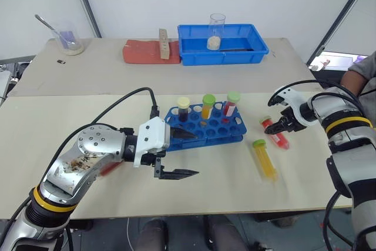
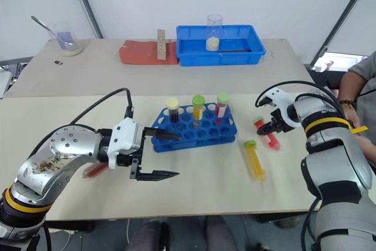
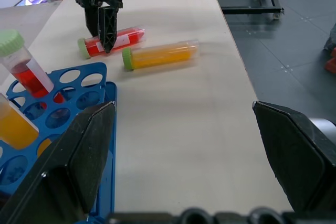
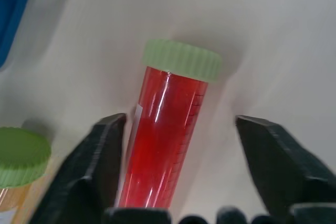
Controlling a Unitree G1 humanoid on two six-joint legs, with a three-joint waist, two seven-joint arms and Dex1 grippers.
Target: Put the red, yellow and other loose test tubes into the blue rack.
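Head eyes look down over the table (image 1: 194,192); both wrist views share the red tube (image 4: 163,145)

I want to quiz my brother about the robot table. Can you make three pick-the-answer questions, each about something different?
1. Where does the loose red tube lie?
A. in the blue tray
B. on the table, to the right of the blue rack
C. in the glass beaker

2. How many tubes stand in the blue rack?
A. one
B. three
C. six

3. How is the left hand?
A. open and empty
C. shut on the rack
B. shut on a tube

Answers:
1 B: it lies flat beside the loose yellow tube, under the right hand.
2 B: three caps stick up from the rack.
3 A: its two black fingers stand apart with nothing between them.
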